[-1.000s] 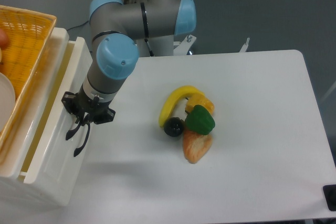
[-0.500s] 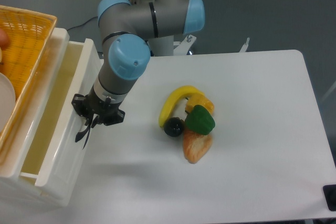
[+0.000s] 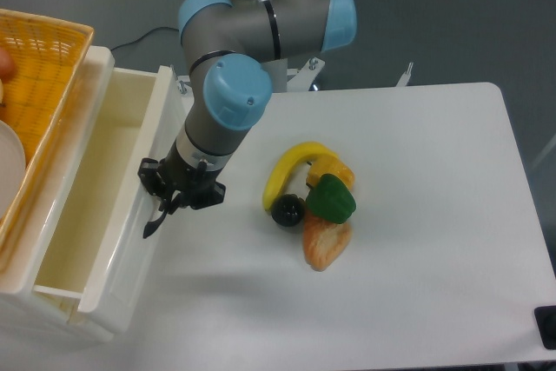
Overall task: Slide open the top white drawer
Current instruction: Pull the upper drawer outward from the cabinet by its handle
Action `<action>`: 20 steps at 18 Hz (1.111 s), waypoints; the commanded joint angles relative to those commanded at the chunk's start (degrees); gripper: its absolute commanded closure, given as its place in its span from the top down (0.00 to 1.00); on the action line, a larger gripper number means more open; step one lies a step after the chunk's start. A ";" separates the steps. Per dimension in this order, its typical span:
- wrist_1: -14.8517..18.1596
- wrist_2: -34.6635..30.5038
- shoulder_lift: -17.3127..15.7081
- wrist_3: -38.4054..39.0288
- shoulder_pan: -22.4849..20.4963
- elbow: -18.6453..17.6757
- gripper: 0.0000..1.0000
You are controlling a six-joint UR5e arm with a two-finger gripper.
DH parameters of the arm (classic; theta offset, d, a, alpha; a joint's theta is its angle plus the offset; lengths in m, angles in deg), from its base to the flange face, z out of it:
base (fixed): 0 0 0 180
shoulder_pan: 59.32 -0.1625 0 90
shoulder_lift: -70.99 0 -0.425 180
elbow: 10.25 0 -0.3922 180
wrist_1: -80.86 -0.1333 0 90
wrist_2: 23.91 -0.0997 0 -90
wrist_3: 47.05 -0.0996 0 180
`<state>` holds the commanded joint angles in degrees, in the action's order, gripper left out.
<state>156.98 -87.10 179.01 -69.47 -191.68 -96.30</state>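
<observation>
The top white drawer stands pulled well out of the cabinet at the left, and its glossy cream inside is bare. Its front panel faces the table, with the lower end of the curved black handle showing below my fingers. My gripper is at the panel's outer face, shut on the handle. The arm reaches down to it from the top centre and hides the handle's upper part.
A yellow woven basket sits on top of the cabinet with a white plate in it. On the table lie a banana, a green pepper, a black ball and orange food pieces.
The drawer has slid to the right, out of the cabinet, with my gripper moving right along with its handle. Much more of the drawer's inside shows now.
</observation>
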 joint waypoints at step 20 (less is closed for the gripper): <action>0.18 -1.58 0.88 -0.97 -1.94 1.14 0.22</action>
<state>157.15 -88.69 179.89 -70.43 -193.61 -95.16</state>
